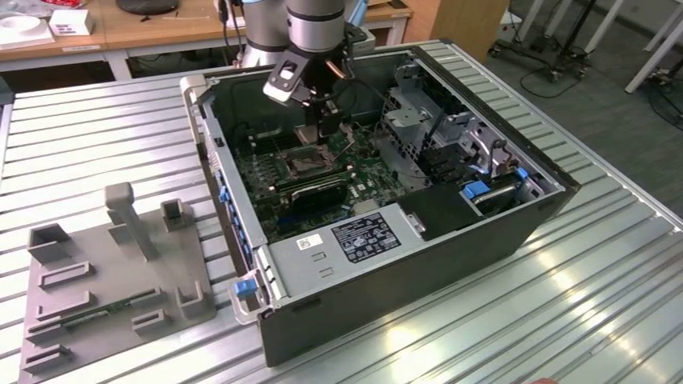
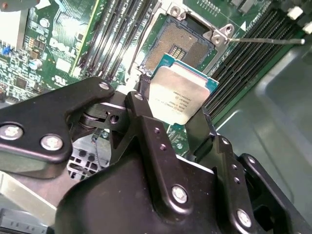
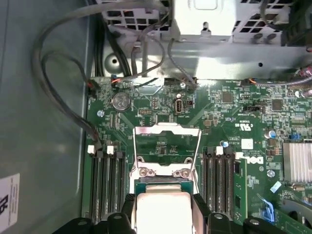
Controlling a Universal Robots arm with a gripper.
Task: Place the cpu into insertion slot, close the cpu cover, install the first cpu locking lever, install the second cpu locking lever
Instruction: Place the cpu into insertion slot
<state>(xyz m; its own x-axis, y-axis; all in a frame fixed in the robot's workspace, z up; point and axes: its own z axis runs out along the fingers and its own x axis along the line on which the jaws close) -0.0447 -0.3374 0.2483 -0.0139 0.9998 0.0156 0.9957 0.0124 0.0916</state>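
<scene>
Black fingers (image 2: 141,105) of the pincer (image 2: 173,109) are clamped on two opposite edges of the cpu (image 2: 180,92), whose silvery top faces the second wrist view. The first wrist view shows the same grip, with the pincer (image 3: 164,214) closed on the cpu (image 3: 163,207).

Just past the chip lies the insertion slot (image 2: 181,41). Its dark contact field is bare, and the cpu hangs close over its near edge without being seated in it. Beyond the slot, the cpu cover (image 3: 146,130) is swung open, and green board shows through its cut-out centre. A thin locking lever (image 2: 268,40) stands out free to one side rather than hooked down.

Around all this spreads the green motherboard (image 3: 234,112) with its long black memory slots. It sits inside the open computer case (image 1: 427,264), which lies on the slatted metal desk (image 1: 107,128). In the exterior view the pincer (image 1: 323,128) reaches down into the case above the slot (image 1: 297,166).

By my reading the work is in its first step. The chip is carried to the socket but not set down, so none of the four steps is complete: placing, closing the cover and both levers remain.
</scene>
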